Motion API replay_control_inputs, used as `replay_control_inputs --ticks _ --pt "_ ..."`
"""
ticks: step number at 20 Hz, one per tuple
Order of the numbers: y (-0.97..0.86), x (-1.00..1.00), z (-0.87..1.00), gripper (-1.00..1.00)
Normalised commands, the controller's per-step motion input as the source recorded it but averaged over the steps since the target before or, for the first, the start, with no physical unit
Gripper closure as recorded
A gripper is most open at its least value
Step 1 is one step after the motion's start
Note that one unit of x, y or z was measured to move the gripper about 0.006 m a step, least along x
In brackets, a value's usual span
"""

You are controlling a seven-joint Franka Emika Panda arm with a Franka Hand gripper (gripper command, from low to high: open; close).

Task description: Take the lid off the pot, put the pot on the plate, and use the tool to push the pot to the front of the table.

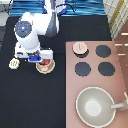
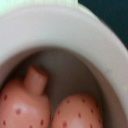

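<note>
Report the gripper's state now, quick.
Gripper: directly over the pot on the plate; nearly closed.
</note>
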Motion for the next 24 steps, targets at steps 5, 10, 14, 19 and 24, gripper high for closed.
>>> replay_control_inputs --ticks 5,10,14,19,24 --pt "0.00 0.13 0.15 -1.00" --pt "-0.35 -0.35 0.89 -1.00" --pt "-0.50 -0.47 0.70 -1.00" --pt "-0.66 -0.32 0.55 -1.00" --pt "-0.61 -0.38 0.36 -1.00"
